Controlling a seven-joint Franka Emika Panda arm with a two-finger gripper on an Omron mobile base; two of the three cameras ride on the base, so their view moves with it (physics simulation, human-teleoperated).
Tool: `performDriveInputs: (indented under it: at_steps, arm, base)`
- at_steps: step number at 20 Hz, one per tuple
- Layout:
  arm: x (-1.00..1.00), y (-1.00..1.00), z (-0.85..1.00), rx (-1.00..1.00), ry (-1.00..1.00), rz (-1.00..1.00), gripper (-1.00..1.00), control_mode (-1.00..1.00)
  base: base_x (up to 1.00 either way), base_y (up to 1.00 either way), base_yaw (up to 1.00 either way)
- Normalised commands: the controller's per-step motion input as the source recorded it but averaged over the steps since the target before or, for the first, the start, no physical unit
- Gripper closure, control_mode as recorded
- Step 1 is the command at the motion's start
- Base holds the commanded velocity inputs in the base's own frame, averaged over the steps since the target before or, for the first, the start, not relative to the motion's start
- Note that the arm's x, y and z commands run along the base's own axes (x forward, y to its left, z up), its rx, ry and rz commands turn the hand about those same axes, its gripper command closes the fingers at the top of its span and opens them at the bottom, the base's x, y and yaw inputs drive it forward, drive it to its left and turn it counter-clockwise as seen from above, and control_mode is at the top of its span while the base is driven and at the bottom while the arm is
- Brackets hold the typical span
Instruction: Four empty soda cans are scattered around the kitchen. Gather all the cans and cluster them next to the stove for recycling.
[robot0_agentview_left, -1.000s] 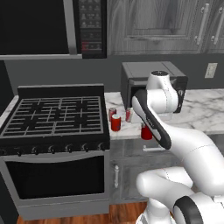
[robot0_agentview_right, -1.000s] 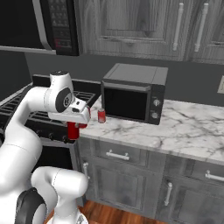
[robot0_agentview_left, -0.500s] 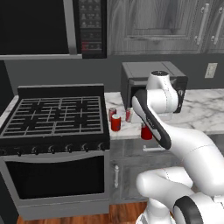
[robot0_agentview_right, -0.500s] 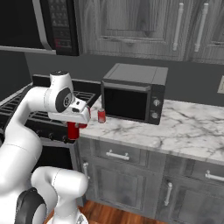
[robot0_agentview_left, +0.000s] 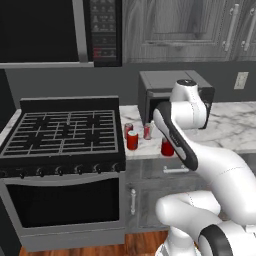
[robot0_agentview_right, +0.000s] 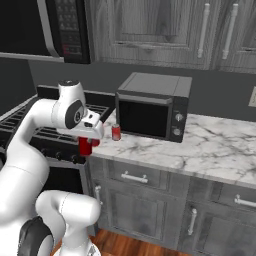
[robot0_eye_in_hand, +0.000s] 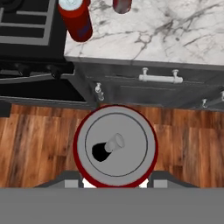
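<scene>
My gripper (robot0_agentview_right: 86, 145) is shut on a red soda can (robot0_agentview_right: 85, 147) with a silver top, held upright over the floor in front of the counter, just right of the stove (robot0_agentview_left: 62, 132). The hand view looks straight down on this can's lid (robot0_eye_in_hand: 115, 146), between my fingertips. In the left base view the held can (robot0_agentview_left: 167, 148) peeks out from behind my forearm. Three more soda cans stand together on the marble counter beside the stove: one at the front (robot0_agentview_left: 132, 140), one behind it (robot0_agentview_left: 128, 128) and one further right (robot0_agentview_left: 147, 131). Two of them show in the hand view (robot0_eye_in_hand: 75, 17) (robot0_eye_in_hand: 122, 4).
A dark boxy countertop oven (robot0_agentview_left: 172, 92) stands behind the cans against the wall. A black microwave (robot0_agentview_left: 50, 30) hangs over the stove. The marble counter (robot0_agentview_right: 210, 150) runs on to the right. Drawers with metal handles (robot0_eye_in_hand: 159, 78) sit below it, above a wooden floor.
</scene>
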Motion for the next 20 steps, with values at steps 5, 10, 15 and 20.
performDriveInputs:
  at_steps: [5,10,15,20]
  arm:
    - [0.3,-0.05,0.03,0.02,-0.01,0.0,1.0,-1.0]
    - [0.29,-0.03,-0.02,0.02,0.0,0.01,1.0,-1.0]
    - [0.29,-0.07,-0.1,0.0,0.0,0.08,1.0,-1.0]
    - [0.15,-0.02,-0.17,0.0,0.0,0.13,1.0,-1.0]
  base:
    - [0.0,0.0,0.0]
    - [0.0,0.0,0.0]
    - [0.0,0.0,0.0]
    - [0.0,0.0,0.0]
